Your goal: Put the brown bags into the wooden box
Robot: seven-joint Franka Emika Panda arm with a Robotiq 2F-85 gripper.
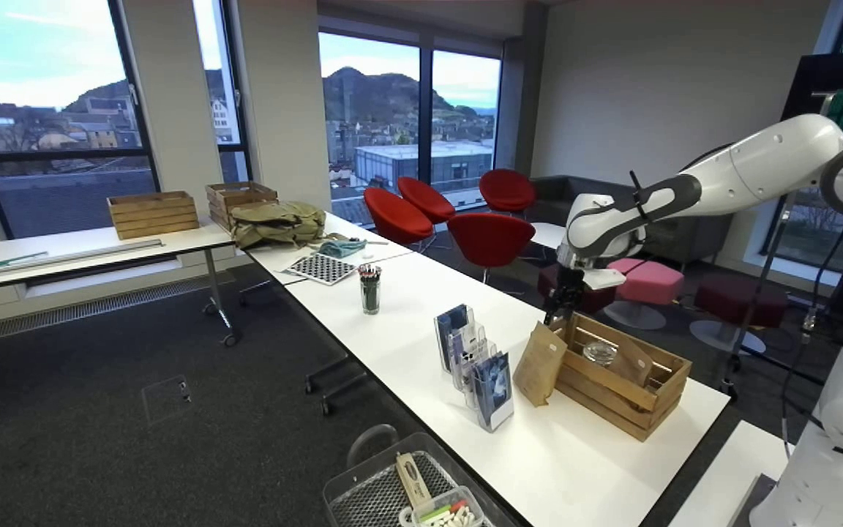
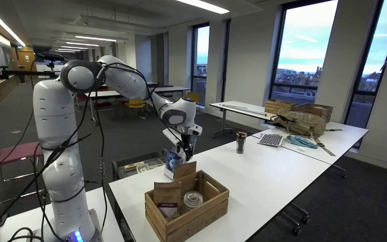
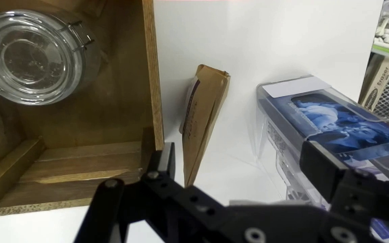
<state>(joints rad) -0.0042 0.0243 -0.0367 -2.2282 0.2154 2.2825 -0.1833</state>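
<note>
One brown bag (image 2: 167, 198) is already inside the wooden box (image 2: 197, 223), in the left part of it in an exterior view. The second brown bag (image 3: 201, 125) stands outside on the counter (image 2: 257, 188), at the centre of the wrist frame, between the box and the leaflet holder (image 3: 277, 111). Its lower end in that frame comes nearer to the box; whether they touch, I cannot tell. The hand (image 3: 241, 162) is wide and holds nothing; at the bottom of the wrist frame, one finger (image 3: 164, 160) appears beside the lower end of the bag, and the opposite one over the leaflet holder.

I judge that the step in hand is to grasp this bag. To do it well, the hand should be centred over the bag and turned a little to follow its slant, then lowered with care, because a finger could strike the box or push the holder. The squeeze should be gentle, since paper probably crumples. After this, lift it fully above the rim and let it down beside the glass jar (image 2: 193, 200), not onto it.

Counted: two brown bags; one wooden box for the task; one jar in it; one leaflet holder. In an exterior view, from the left toward the centre, there are two more crates (image 1: 152, 217), one backpack (image 1: 277, 223) and one glass of pencils (image 1: 370, 293).
</note>
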